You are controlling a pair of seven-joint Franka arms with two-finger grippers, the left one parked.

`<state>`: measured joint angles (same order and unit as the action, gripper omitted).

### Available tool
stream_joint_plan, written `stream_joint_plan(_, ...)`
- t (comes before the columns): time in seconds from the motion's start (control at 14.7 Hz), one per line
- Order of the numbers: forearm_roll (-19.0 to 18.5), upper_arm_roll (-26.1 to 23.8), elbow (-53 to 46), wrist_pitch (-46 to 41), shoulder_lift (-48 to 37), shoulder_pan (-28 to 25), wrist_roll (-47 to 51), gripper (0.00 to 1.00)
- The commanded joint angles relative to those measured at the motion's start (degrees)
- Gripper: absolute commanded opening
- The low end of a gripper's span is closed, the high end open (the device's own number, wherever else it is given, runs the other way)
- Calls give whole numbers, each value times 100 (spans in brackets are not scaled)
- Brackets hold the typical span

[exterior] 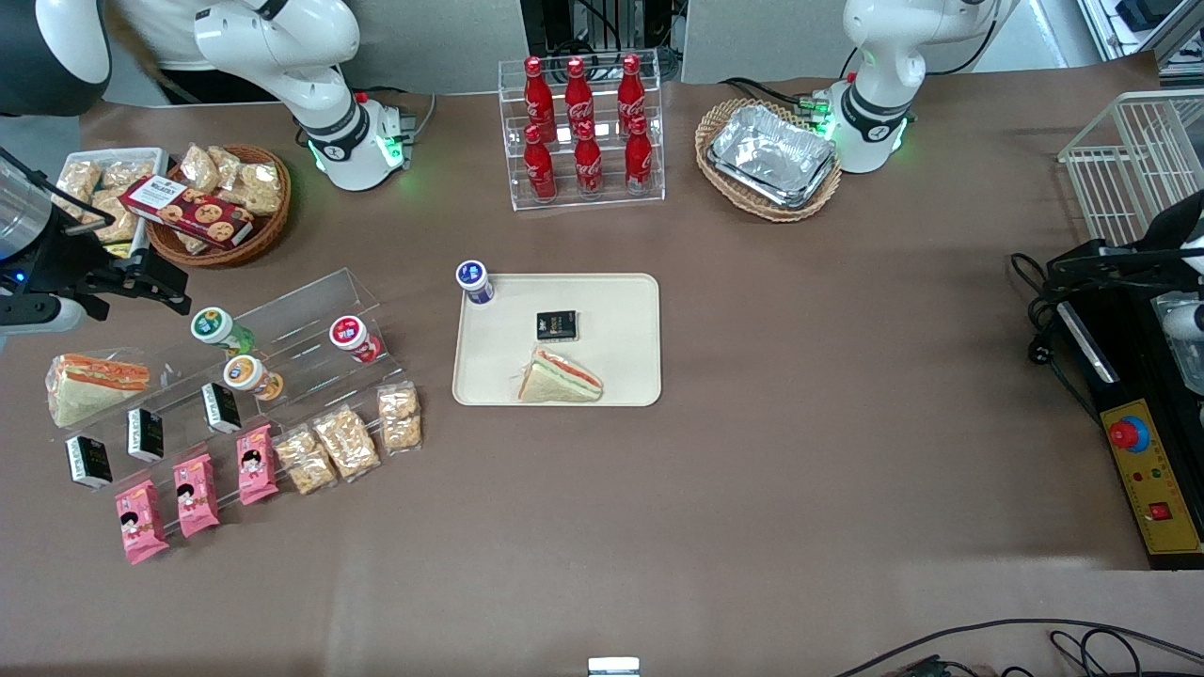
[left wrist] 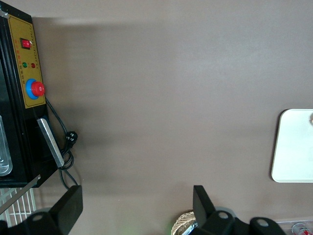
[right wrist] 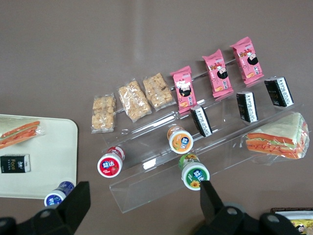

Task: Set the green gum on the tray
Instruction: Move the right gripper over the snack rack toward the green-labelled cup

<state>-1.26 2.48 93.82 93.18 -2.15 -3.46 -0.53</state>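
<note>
The pincer [right wrist: 142,203] hung spread and empty above the tabletop [exterior: 800,451], near the green gum [exterior: 219,328]. The green gum lay on the clear stepped rack [exterior: 282,324], beside the orange bottle [exterior: 252,376]. The tray [exterior: 621,376] lay well apart toward the tabletop's middle, carrying a sandwich [exterior: 561,378].

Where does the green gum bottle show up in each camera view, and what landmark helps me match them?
Front view: green gum lies on the clear stand, near the open gripper.
Right wrist view: green gum beside the orange bottle, gripper above.
Left wrist view: not in it.
Shared landmark: tray.
</note>
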Motion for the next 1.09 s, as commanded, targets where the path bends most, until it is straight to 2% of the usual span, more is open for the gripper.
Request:
stream_joint_plan(0.0,12,16,-198,-142,84,3,-140,100)
stream_joint_plan(0.2,11,24,-198,-151,75,29,-210,100)
stream_joint_plan(0.41,64,340,-180,-134,57,21,-1542,100)
stream_joint_plan(0.75,117,683,-40,-186,-206,12,-2151,100)
stream_joint_plan(1.02,126,851,583,-186,-689,12,-2417,100)
